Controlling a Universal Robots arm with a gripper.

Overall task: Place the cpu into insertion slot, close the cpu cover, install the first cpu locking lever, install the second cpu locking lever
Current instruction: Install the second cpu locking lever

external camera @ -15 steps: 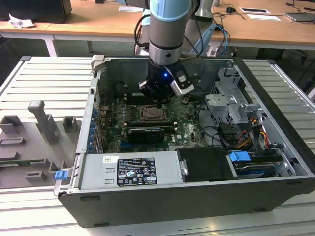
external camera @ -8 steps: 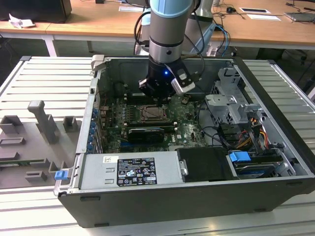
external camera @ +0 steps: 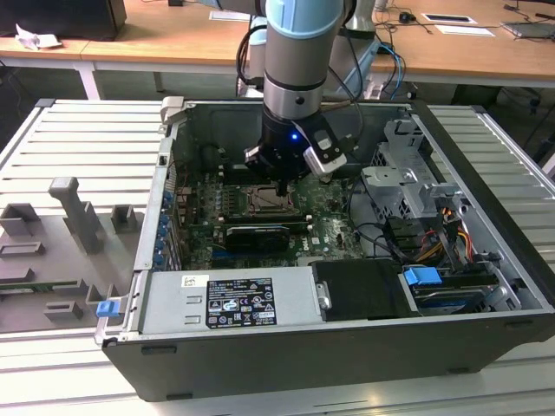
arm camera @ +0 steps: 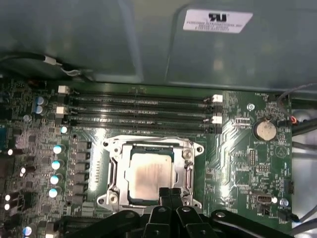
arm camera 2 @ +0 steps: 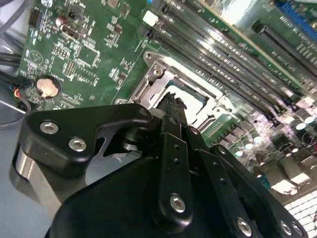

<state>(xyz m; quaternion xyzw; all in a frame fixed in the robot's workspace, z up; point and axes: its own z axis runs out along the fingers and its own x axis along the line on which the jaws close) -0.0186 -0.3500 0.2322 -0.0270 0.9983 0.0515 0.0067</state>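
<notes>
From the exterior view I see my arm coming straight down into the open computer case (external camera: 486, 217), wrist vertical, with the end effector (external camera: 282, 186) hanging just above the insertion slot (external camera: 264, 201) on the green motherboard (external camera: 334, 227).

In the first wrist view the cpu (arm camera: 150, 173) lies flat in the insertion slot (arm camera: 113, 171), its pale metal face showing through the square window of the cpu cover (arm camera: 185, 166), which lies down over the socket. The end effector (arm camera: 170, 192) has its two black fingertips (arm camera: 165, 194) pressed together with no gap that I can see and nothing between them, right at the edge of the cover nearest the camera. I cannot tell whether the tips touch the frame.

In the second wrist view the fingertips (arm camera 2: 174, 110) point down at the cpu cover (arm camera 2: 166, 79), with the cpu (arm camera 2: 190, 99) just beyond them. The long memory slots (arm camera: 138, 106) run beside the socket on its far side.
</notes>
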